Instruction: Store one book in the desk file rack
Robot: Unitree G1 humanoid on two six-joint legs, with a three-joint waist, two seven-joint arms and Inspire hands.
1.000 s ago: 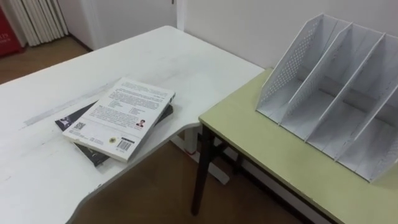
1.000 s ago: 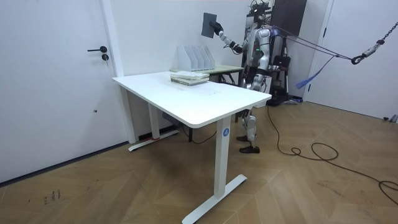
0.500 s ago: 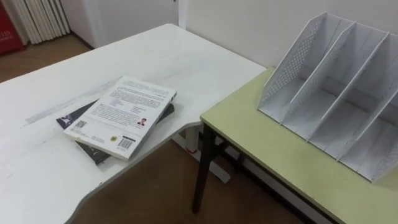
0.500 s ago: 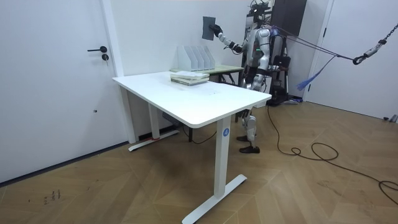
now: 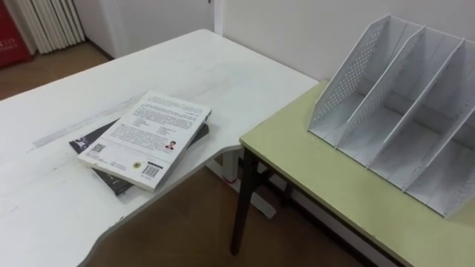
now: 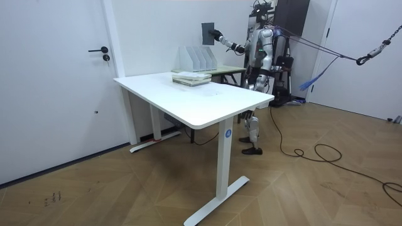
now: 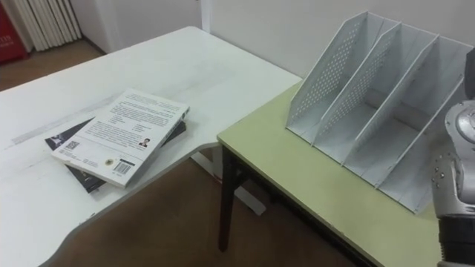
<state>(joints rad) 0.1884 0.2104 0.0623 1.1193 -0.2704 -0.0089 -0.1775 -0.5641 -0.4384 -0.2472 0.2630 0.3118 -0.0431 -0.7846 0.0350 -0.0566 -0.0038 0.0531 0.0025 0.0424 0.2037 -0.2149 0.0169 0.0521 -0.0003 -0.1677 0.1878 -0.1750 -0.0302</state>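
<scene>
Closest in, the right arm point(image 7: 456, 185) shows at the edge of the right eye view, pointing up. In front of it is the green table point(image 5: 312, 170), and on it sits the white rack point(image 5: 401, 111). Its slots are all empty. Off to the left is the white desk point(image 5: 67, 215) with a stack point(image 5: 145, 137) of two books, a light one on top of a dark one.

Far off, in the room view, the robot stands behind the table. Its right hand point(image 6: 218, 36) is up high and grips a dark book point(image 6: 208, 32) by one side. The book stands up straight in the air, above the rack and not touching it.

I think the book has to come down into a slot next. That could go wrong. The hand holds just one side, so the book could slip or swing. The slot walls are thin, so a corner could land on one. Then the light rack might slide or tip.
</scene>
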